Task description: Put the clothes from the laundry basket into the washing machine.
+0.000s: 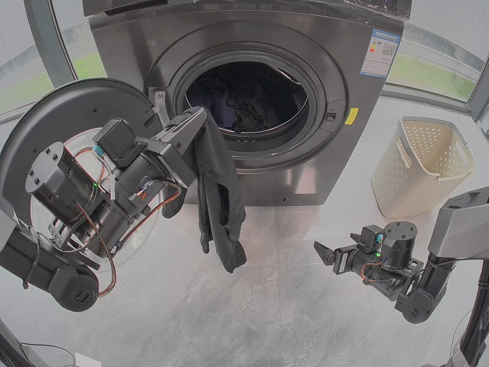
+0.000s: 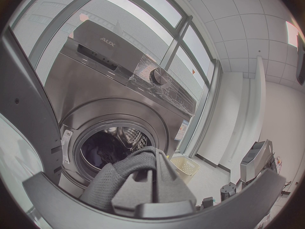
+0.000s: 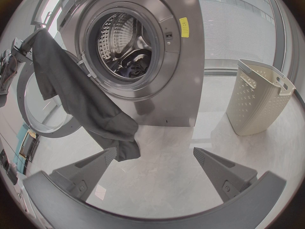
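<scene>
Washer (image 1: 127,42) fills the top of the head view, its round door (image 1: 66,108) swung wide to the left. Dark clothes (image 1: 244,108) lie in the drum. The left gripper (image 1: 196,115) is raised at the lower left rim of the opening, clamped on a dark grey garment (image 1: 219,194). The garment hangs from the fingers down in front of the washer, its lower end clear of the floor (image 1: 204,307). The right gripper (image 1: 324,253) sits low on the right, in the air well above the floor, with its jaws apart and nothing between them. A cream basket (image 1: 407,189) stands on the floor just right of the washer.

Left wrist view: the left gripper (image 2: 155,175) has its fingers pressed together on the garment (image 2: 117,175), which drapes over one side of them. Past them is the washer (image 2: 95,83) with its open drum (image 2: 111,147), and the basket (image 2: 186,167) is beyond to the side.

Right wrist view: the right gripper (image 3: 154,151) is spread wide over bare floor and holds nothing. The garment (image 3: 73,93) hangs in front of the door (image 3: 28,112) and the washer (image 3: 187,64), and its lowest fold is near one fingertip. Clothes (image 3: 133,67) rest at the bottom of the drum. The basket (image 3: 254,105) stands upright beside the washer, apart from it.
</scene>
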